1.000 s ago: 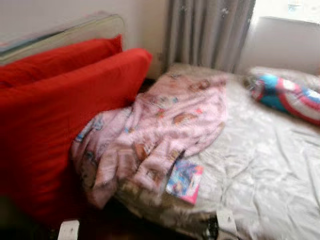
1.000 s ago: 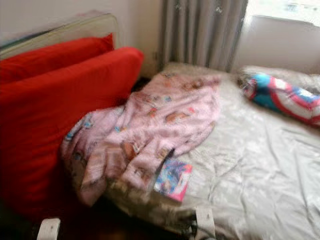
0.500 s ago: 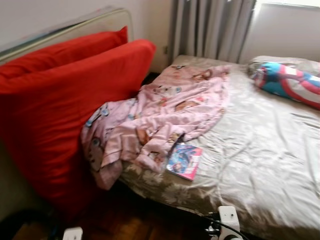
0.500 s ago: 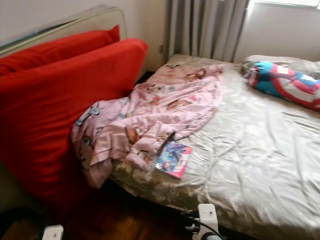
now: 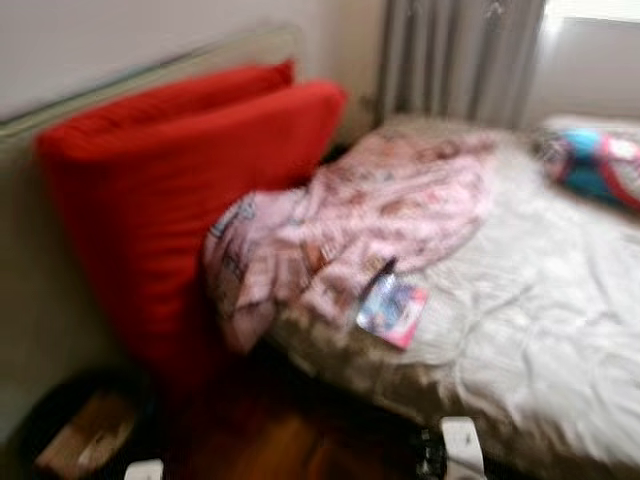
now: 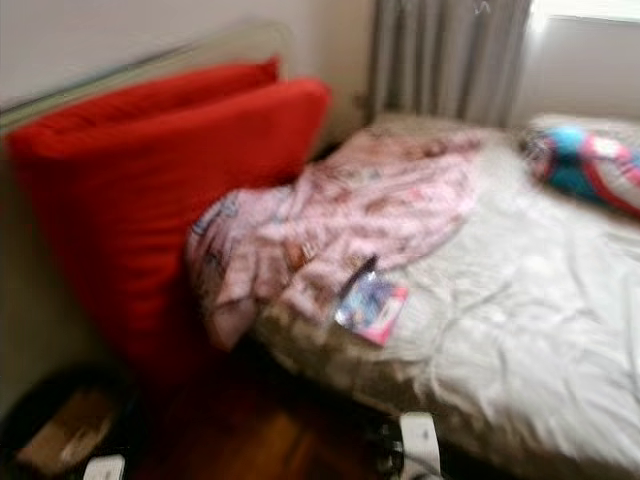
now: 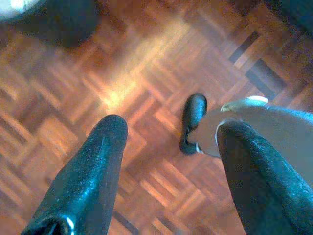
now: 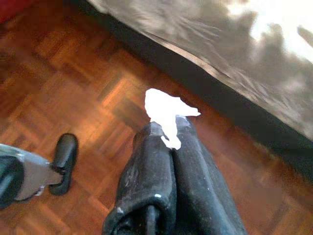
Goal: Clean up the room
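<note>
Scene: blurred bedroom; bed (image 5: 560, 330) w/ pale sheet beside two red cushions (image 5: 170, 190).
Task things: white scrap of paper (image 8: 166, 115), pinched in right gripper (image 8: 164, 134) above wood floor (image 8: 73, 73), near bed's side edge.
Other clutter: pink blanket (image 5: 370, 215) heaped at bed's near-left corner, spilling over edge; small book (image 5: 392, 308) by near edge, partly under blanket; bright pillow (image 5: 595, 165) at far-right corner.
Bin: dark round bin (image 5: 75, 430) on floor below cushions, something tan inside, looks like the drop spot.
Step done well: prob. carry scrap over bin opening before letting go; keep pinch firm while walking.
Right arm: low, fingers pressed together on scrap, pointing at floor.
Left arm: left gripper (image 7: 168, 142) hangs low, fingers wide apart, holding nothing.
</note>
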